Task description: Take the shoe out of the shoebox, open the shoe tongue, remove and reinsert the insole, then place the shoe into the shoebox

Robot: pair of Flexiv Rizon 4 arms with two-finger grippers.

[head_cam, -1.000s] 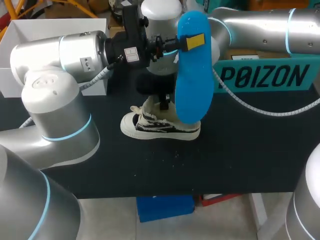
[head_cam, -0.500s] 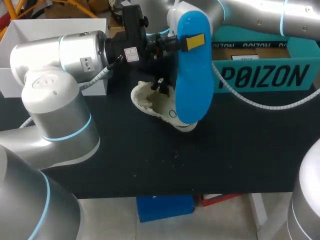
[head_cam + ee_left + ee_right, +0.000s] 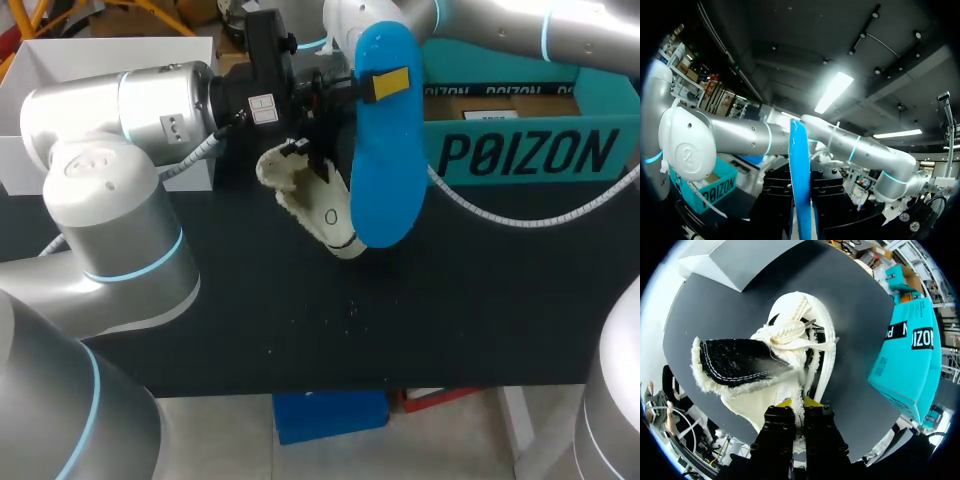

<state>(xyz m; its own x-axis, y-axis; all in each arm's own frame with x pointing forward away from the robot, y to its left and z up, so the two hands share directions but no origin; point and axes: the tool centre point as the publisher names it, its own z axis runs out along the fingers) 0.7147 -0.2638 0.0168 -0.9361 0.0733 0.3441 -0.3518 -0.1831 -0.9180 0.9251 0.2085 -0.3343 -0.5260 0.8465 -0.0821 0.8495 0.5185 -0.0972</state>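
Left claw (image 3: 801,212) pinched the insole (image 3: 385,170) upright over the counter (image 3: 480,300). Thin foam, light and bendy; probably steadier held nearer mid-length. Right claw (image 3: 799,407) clamped the shoe (image 3: 770,365) by the side of its collar, toe tilted down. Soft canvas; collar could slip.

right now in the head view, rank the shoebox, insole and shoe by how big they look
1. teal shoebox, clearly the largest.
2. blue insole, held up nearer the camera, which makes it look bigger.
3. shoe, partly hidden behind the insole, so its rank is less sure.
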